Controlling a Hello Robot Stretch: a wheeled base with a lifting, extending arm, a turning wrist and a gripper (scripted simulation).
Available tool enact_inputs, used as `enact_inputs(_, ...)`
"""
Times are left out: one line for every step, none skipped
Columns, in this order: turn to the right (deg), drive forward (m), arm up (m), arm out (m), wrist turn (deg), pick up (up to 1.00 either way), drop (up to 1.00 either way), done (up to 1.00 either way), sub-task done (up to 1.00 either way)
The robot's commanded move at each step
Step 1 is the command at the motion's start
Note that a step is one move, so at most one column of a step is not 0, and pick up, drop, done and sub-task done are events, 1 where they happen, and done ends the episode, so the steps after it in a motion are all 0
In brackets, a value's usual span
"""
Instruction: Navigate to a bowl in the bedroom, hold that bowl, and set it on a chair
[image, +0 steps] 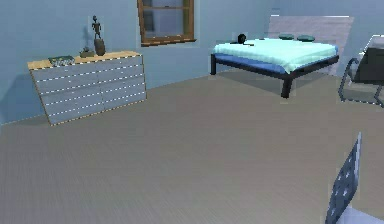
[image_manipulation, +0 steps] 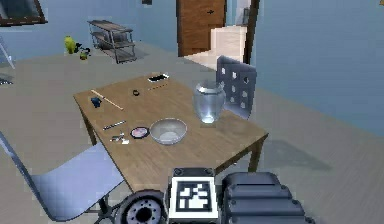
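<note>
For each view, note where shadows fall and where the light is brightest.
Forward view: a dark shadow lies under the bed. Arm side view: the table casts a shadow on the floor at its right; the doorway is brightest.

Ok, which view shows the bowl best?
The arm side view: the clear bowl sits in plain sight on the wooden table, next to a glass vase. The forward view looks toward the bed and dresser instead.
</note>
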Motion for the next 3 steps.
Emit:
enact_inputs(0.0, 0.00, 0.00, 0.46, 0.0, 0.00, 0.00, 0.00, 0.00)
enact_inputs(0.0, 0.00, 0.00, 0.00, 45.0, 0.00, 0.00, 0.00, 0.00)
enact_inputs(0.0, 0.00, 0.00, 0.00, 45.0, 0.00, 0.00, 0.00, 0.00)
